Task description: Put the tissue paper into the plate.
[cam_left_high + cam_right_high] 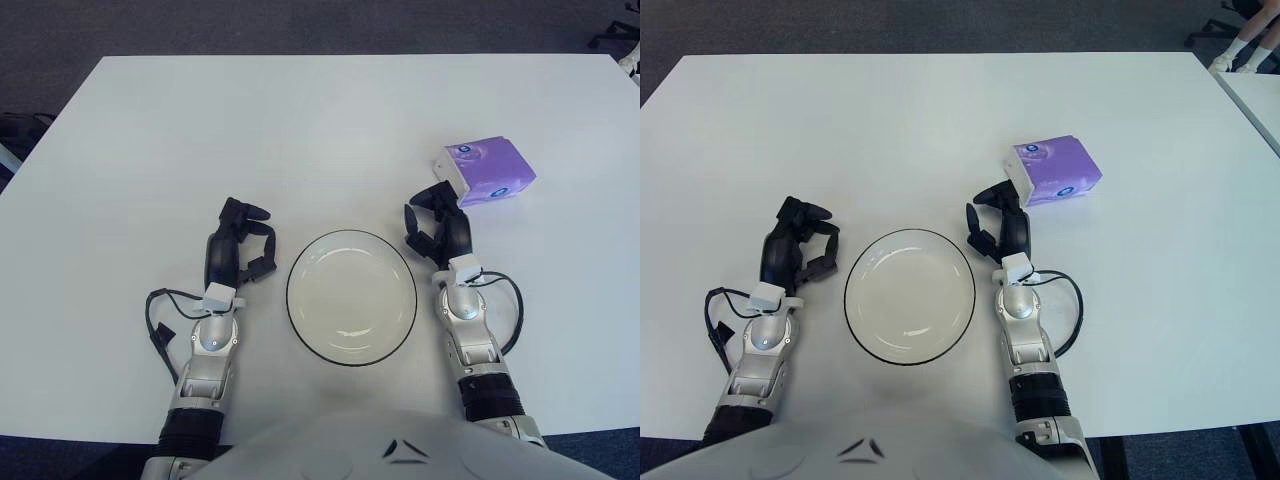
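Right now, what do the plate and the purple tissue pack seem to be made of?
Plate: probably glazed ceramic, possibly melamine; glossy cream surface with a highlight and a thin dark rim. Tissue pack: likely soft plastic film; shiny purple wrap, printed, with a white end.

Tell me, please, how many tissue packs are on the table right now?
1. The purple tissue pack lies on the white table, up and to the right of the plate, just past the right hand. None appears hidden.

White table [300,130], dark grey carpet floor [300,25] beyond, second table edge [1255,95] at right
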